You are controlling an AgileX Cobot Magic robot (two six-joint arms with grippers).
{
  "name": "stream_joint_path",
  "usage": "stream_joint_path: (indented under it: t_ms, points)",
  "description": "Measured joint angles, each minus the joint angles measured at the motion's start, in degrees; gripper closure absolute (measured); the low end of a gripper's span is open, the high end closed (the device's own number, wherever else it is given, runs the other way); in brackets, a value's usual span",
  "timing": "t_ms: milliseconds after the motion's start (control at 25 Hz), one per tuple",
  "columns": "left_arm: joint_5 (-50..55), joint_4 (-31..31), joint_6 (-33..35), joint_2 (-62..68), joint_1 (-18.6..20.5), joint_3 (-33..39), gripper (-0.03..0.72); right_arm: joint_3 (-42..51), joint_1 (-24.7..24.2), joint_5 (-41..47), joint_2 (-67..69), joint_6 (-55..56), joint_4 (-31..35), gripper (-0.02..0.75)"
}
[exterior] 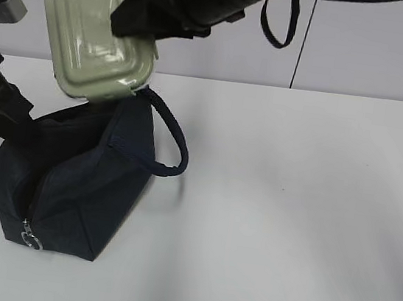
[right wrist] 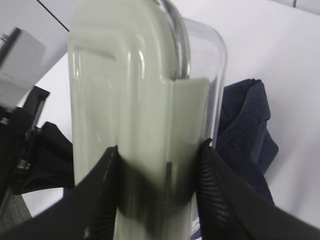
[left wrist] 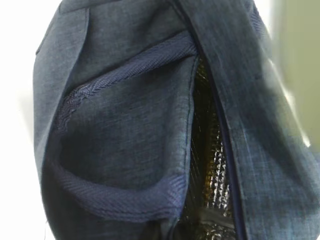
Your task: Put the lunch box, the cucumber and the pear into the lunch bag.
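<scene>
The navy lunch bag (exterior: 86, 180) stands at the table's left with its top open and its loop handle (exterior: 176, 147) hanging to the right. My right gripper (exterior: 141, 16) is shut on the lunch box (exterior: 91, 32), sage lid facing the camera, tilted just above the bag's opening. In the right wrist view both fingers clamp the lunch box (right wrist: 130, 100), and the bag (right wrist: 245, 125) lies below. My left gripper (exterior: 16, 122) meets the bag's left rim, which is drawn up to it. The left wrist view shows bag fabric (left wrist: 125, 115) and silver lining (left wrist: 215, 165). The cucumber and pear are out of view.
The white table (exterior: 291, 207) stretches to the right of the bag. A metal ring zipper pull (exterior: 29, 235) hangs at the bag's front lower corner. A grey mount (exterior: 5, 2) sits at the far left. A black cable (exterior: 282, 20) loops off the right arm.
</scene>
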Motion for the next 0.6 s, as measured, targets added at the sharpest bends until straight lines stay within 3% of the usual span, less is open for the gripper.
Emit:
stream_joint_path:
  t_ms: [400,600]
  points:
    - [-2.7,-0.3,-1.1,0.0,0.0,0.0,0.687,0.0,0.1,-2.3,5.4,-0.8,0.7,0.434]
    - [-4.4,-0.3,-2.2,0.0,0.0,0.0,0.687,0.0,0.1,1.8,6.0,-0.5,-5.5,0.434]
